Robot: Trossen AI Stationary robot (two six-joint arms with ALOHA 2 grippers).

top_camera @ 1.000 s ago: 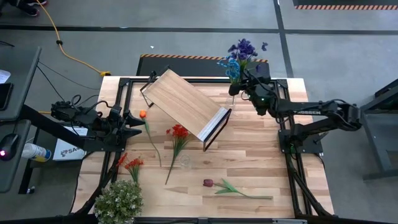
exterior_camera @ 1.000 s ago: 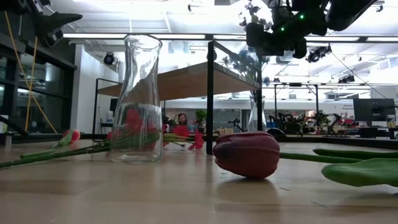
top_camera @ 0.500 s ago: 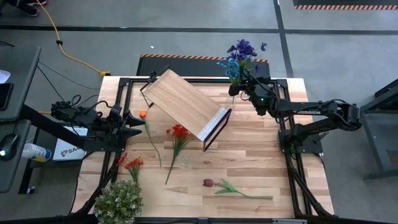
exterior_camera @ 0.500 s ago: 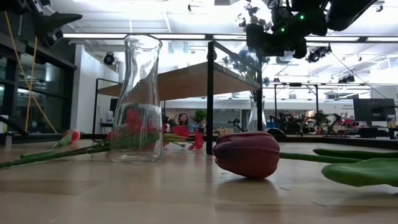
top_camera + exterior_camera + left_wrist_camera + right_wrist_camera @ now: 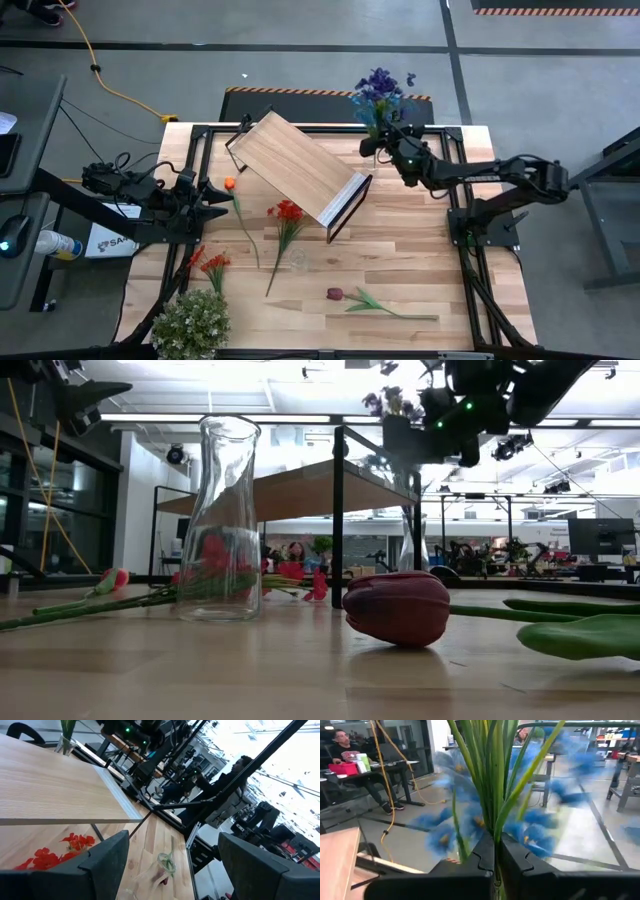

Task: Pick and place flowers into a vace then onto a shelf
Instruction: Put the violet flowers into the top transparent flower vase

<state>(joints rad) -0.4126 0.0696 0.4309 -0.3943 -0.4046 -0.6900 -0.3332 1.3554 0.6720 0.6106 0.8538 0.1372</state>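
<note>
My right gripper is at the table's far edge, just right of the shelf, shut on a bunch of blue and purple flowers. Their green stalks go down into a glass vase; I cannot tell whether its base rests on anything. A second, empty vase stands on the table. Red, orange, orange-red and maroon flowers lie flat on the planks. My left gripper waits open at the table's left side, holding nothing. My right gripper pinches the bunched green stalks between its two fingers, below the blooms. The fingers come in level from the table's right side and lie across the upright stalks. The blooms stand above the fingers. Whether the fingers also touch the vase's glass, I cannot tell.
The shelf stands slanted across the far middle of the table, its board raised on black legs. A bushy pale-green clump sits at the near left corner. Bare planks lie between the shelf and the table's right edge.
My right gripper has moved a little toward the table's left edge, nearer the shelf's far end, and slightly down, staying shut. The blue and purple flowers have gone with it, still upright.
</note>
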